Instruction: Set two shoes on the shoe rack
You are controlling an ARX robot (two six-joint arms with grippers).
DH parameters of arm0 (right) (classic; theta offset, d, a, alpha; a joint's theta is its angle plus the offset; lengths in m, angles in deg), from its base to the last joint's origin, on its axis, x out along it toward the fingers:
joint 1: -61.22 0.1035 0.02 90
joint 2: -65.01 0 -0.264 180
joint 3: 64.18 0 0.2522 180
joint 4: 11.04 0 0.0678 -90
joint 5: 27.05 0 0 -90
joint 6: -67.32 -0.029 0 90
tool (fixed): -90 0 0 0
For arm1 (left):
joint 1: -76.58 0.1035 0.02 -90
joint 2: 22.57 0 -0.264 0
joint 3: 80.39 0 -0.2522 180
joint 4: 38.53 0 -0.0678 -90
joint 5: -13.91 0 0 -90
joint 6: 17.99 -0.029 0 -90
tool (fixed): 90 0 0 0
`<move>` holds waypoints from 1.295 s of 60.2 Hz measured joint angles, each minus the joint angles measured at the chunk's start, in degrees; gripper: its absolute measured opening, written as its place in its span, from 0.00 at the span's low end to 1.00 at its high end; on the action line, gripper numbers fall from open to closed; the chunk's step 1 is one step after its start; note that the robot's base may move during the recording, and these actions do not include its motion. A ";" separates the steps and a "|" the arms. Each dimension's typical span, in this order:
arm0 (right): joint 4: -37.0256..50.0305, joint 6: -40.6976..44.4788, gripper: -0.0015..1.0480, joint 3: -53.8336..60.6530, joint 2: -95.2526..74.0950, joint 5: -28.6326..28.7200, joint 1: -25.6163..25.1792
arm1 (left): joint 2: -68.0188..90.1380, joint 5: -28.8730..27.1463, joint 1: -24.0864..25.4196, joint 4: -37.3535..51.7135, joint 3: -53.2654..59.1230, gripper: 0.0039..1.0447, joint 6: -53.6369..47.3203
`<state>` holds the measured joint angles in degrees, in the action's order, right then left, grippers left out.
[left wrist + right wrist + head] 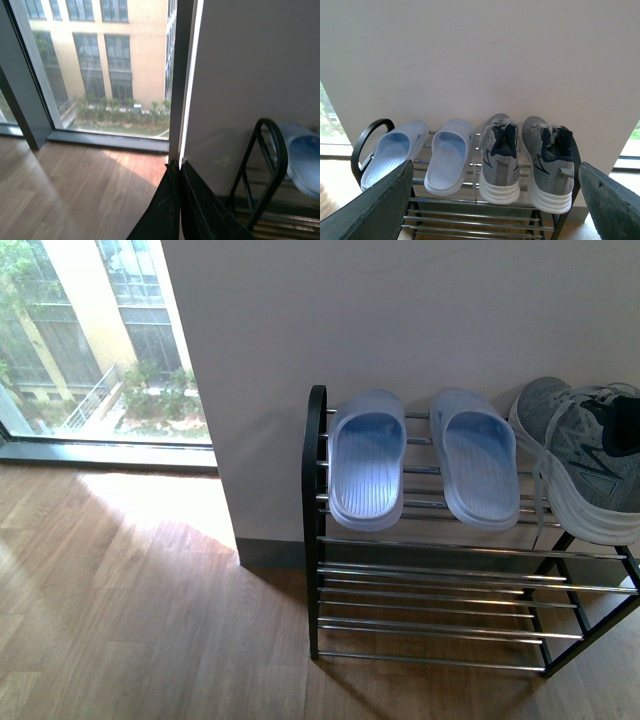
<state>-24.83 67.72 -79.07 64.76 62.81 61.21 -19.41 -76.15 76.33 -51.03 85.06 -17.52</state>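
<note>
Left gripper (179,200): nearest my left wrist camera, its dark fingers pressed together, holding nothing.
Right gripper (495,200): I see its fingers spread wide at the frame's edges, nothing between them.
Shoe rack (470,212): lower chrome rods bare; in my front view its right end is cut off.
Slippers (420,155): pale blue pair on the top tier, heels toward me, toes to the wall.
Sneakers (525,157): grey pair beside the slippers, same heading; my front view shows only one (580,455), partly cropped.
Wall (480,60): plain, behind the rack.
</note>
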 joint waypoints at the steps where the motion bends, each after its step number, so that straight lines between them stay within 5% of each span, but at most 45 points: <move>1: 0.00 0.00 0.91 0.00 0.00 0.00 0.00 | -0.98 0.00 0.00 -0.63 0.00 0.01 0.00; 21: 0.00 0.00 0.91 0.00 0.02 0.02 0.00 | -2.21 -0.02 0.04 -1.27 0.00 0.05 0.00; 49: 0.00 0.00 0.91 0.02 -0.02 0.20 0.00 | -2.25 -0.07 0.07 -1.27 0.00 0.93 -0.02; 78: 0.00 -0.04 0.91 0.00 0.02 0.15 0.00 | -2.27 0.04 0.07 -1.27 0.00 0.91 -0.22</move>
<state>-24.83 67.68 -79.07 64.78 62.96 61.21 -21.69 -76.10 76.40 -52.30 85.06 -17.74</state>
